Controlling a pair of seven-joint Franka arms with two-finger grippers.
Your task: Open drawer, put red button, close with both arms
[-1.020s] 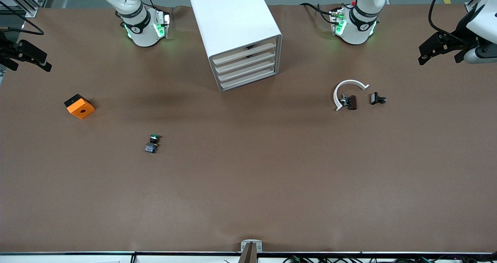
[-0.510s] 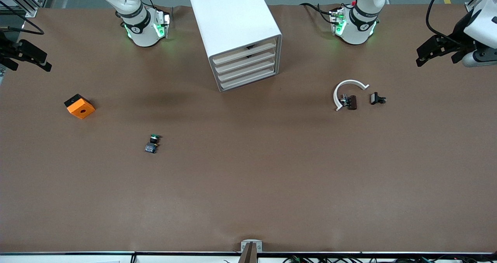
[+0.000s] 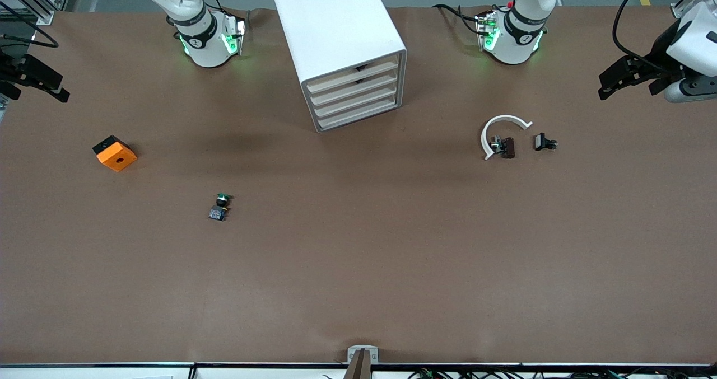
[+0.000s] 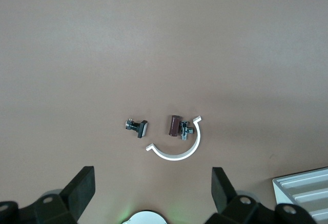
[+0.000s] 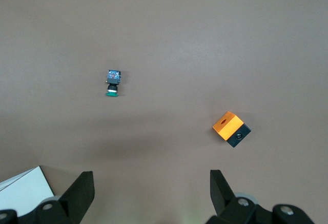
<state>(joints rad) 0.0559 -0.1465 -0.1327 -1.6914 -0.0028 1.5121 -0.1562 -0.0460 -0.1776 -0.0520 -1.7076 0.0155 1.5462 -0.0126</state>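
The white cabinet (image 3: 330, 26) stands between the arm bases, its four cream-fronted drawers (image 3: 354, 92) all pushed in. A small dark shape (image 3: 361, 66) shows in the gap above the top drawer. No red-capped button is in view. My left gripper (image 3: 620, 79) hangs open and empty over the left arm's end of the table; its wrist view shows the wide-apart fingers (image 4: 82, 188). My right gripper (image 3: 33, 79) hangs open and empty over the right arm's end; its fingers (image 5: 82, 188) also stand wide apart.
A green-capped button (image 3: 219, 206) lies mid-table and shows in the right wrist view (image 5: 112, 83). An orange block with a hole (image 3: 115, 153) lies toward the right arm's end. A white arc (image 3: 500, 130), a dark brown piece (image 3: 507, 147) and a small black part (image 3: 542, 142) lie toward the left arm's end.
The left gripper has drifted slightly toward the table's middle and lower in the front view. The right gripper has edged slightly outward. Nothing on the table has moved.
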